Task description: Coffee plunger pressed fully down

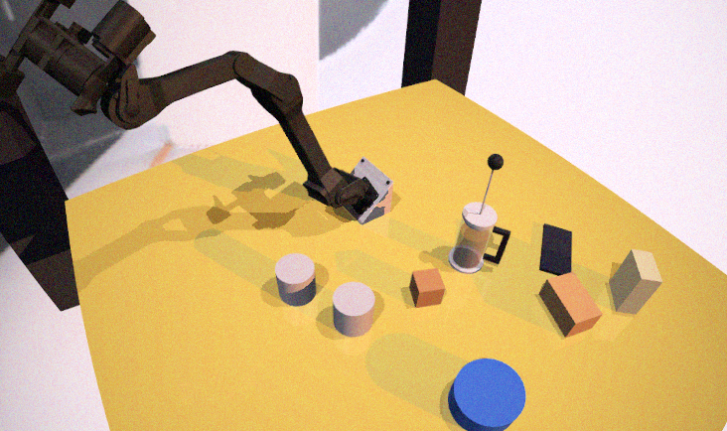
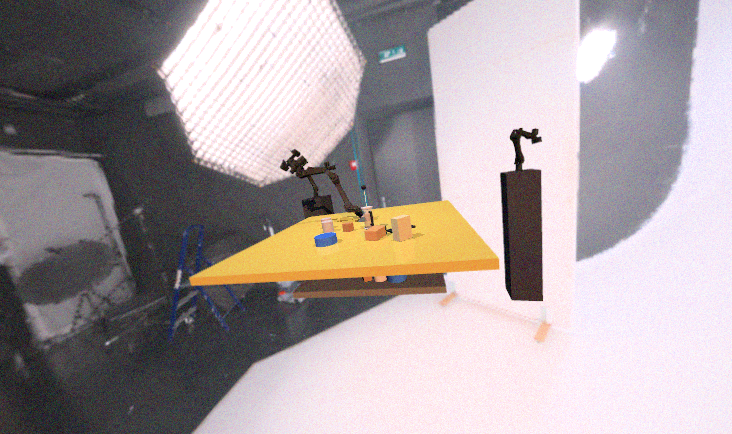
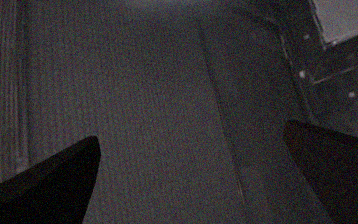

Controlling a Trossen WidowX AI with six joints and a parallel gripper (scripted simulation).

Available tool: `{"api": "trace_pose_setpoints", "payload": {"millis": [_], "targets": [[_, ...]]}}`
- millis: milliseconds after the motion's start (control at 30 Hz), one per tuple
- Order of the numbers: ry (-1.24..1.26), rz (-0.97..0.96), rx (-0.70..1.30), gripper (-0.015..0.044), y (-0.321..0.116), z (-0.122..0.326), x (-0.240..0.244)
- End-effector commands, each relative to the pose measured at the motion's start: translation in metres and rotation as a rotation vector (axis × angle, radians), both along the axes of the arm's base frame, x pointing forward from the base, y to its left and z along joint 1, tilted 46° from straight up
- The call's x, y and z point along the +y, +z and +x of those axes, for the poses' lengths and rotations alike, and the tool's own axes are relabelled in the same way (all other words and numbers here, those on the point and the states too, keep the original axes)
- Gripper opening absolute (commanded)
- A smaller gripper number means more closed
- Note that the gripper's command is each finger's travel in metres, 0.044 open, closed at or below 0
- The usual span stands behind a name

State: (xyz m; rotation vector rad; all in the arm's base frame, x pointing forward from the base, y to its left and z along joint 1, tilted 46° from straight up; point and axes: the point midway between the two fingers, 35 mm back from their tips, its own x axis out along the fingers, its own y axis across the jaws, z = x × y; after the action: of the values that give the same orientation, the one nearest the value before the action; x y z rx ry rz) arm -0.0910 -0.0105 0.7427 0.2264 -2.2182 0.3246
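Gripper [image 1: 367, 206]: high off table's far-left side, fingers fully apart, empty
Plunger knob [image 1: 495, 160]: down-right of gripper, well apart
Rod axis: near-vertical above French press [image 1: 473, 237]; approach from above

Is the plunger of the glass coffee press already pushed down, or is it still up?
Still up. The black knob stands high above the white lid on its thin rod, and the open gripper is far away.

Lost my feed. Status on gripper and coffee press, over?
Gripper open, empty, high off the table's far-left side. Coffee press upright, plunger knob fully raised, untouched. Nothing blocking above knob.
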Motion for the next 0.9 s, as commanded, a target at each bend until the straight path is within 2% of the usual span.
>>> {"api": "trace_pose_setpoints", "payload": {"millis": [0, 167, 367, 633, 867], "targets": [[0.077, 0.163, 0.086, 0.044, 0.0, 0.032, -0.058], [0.198, 0.361, 0.215, 0.044, -0.008, 0.083, -0.114], [0.302, 0.518, 0.383, 0.044, -0.025, 0.148, -0.147], [0.436, 0.65, 0.67, 0.044, -0.055, 0.245, -0.156], [0.523, 0.704, 0.88, 0.044, -0.084, 0.311, -0.142]]}}
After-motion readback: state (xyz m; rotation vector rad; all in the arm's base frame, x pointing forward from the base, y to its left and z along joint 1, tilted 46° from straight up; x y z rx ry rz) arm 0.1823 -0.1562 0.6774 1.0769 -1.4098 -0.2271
